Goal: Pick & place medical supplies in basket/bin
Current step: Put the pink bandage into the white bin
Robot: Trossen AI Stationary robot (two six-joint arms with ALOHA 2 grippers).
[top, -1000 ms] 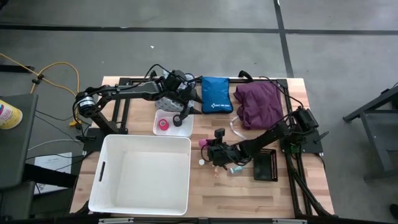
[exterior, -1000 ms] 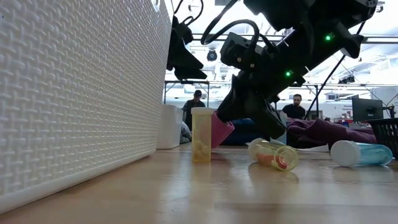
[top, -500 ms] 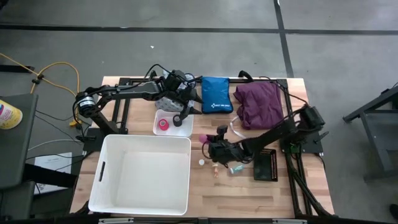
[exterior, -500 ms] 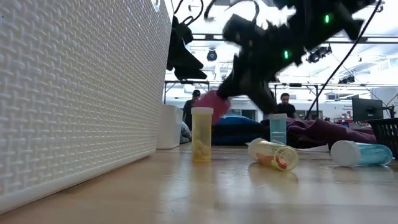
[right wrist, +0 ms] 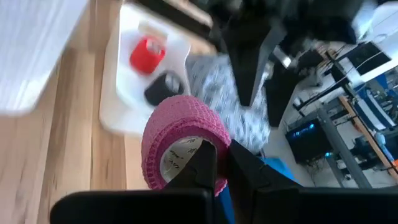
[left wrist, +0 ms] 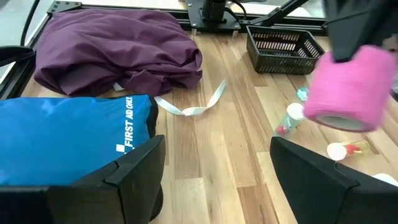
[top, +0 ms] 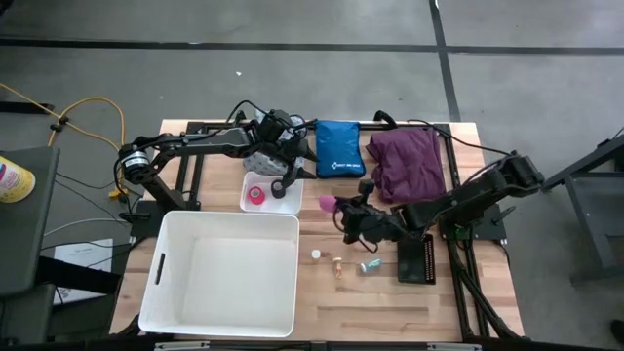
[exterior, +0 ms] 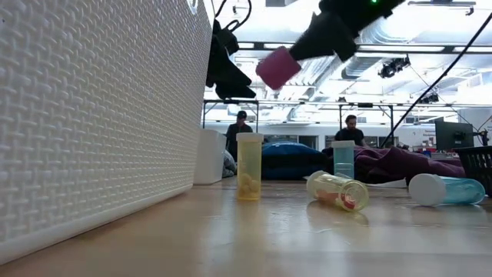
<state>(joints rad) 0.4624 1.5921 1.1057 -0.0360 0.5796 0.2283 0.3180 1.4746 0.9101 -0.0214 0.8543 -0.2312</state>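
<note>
A pink tape roll (top: 326, 203) is off the table (top: 322, 292), pinched in the right end effector (top: 338, 207), whose fingers (right wrist: 205, 165) are closed through the roll's hollow core. It hangs between the small white tray (top: 272, 194) and the purple cloth (top: 406, 163), above bare wood. The tray holds a red roll (top: 256, 195) and a black roll (top: 279, 189). Nearer the front edge, four small vials (top: 338, 265) stand or lie beside the large white bin (top: 222, 272), with a black mesh basket (top: 413, 257) just to their right. The left end effector (top: 292, 168) hovers over the tray's far edge next to the blue pouch (top: 339, 148), its fingers spread apart and holding nothing. A grey-white patterned cloth (top: 259, 159) lies under that arm.
</note>
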